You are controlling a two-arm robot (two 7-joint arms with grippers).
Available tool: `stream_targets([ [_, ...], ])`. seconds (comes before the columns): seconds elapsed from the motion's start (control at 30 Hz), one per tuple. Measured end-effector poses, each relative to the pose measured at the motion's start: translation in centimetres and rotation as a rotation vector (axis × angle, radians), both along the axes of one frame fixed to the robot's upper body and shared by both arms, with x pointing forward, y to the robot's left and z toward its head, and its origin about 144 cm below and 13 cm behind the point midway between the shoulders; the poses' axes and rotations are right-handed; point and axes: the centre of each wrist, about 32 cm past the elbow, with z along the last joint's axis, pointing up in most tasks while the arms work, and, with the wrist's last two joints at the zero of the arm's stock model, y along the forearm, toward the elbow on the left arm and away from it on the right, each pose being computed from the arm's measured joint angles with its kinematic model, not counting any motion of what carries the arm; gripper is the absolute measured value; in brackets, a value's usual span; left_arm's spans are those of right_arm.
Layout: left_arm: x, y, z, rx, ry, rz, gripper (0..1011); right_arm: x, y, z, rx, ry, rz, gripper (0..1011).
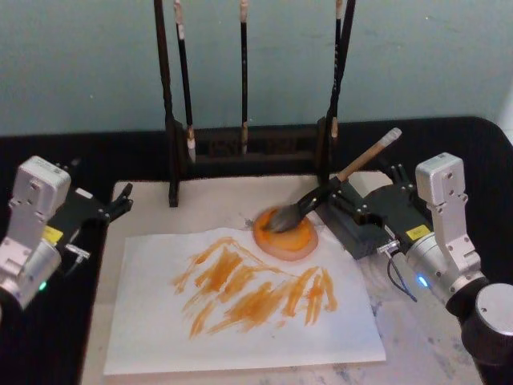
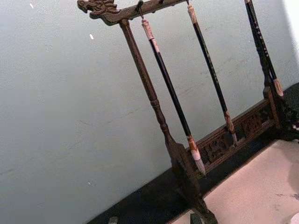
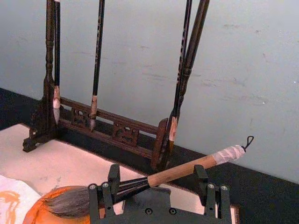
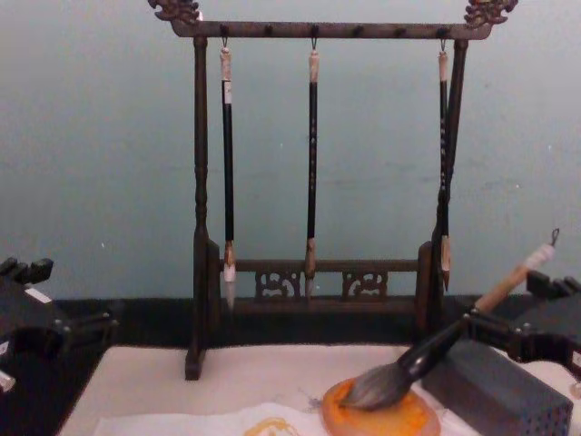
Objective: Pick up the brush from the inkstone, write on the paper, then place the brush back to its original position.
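The brush [image 1: 337, 180] lies tilted, its grey-brown bristles on the round orange inkstone [image 1: 290, 239] and its tan handle rising to the back right. My right gripper [image 1: 359, 181] is open, one finger beside the black ferrule and the other by the handle's far part, without clamping it. The right wrist view shows the brush [image 3: 177, 171] lying across the gap between both fingers of the right gripper [image 3: 157, 176] and the inkstone [image 3: 39, 207] under the bristles. The white paper [image 1: 240, 329] carries orange strokes. My left gripper [image 1: 120, 202] is parked open at the mat's left edge.
A dark wooden rack [image 1: 240, 148] with three thin hanging brushes stands behind the cream mat [image 1: 212, 200]. A grey block [image 4: 495, 386] sits right of the inkstone [image 4: 381, 420], under the handle. The black table surrounds the mat.
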Motion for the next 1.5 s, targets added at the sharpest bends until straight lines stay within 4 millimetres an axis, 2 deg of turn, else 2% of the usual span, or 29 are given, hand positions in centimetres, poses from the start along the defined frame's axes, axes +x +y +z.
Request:
stream_targets([
  [1.5,0.00,0.00,0.00,0.000,0.000,0.000,1001,0.00,0.00,0.00,0.000,0.000,0.000,1000],
])
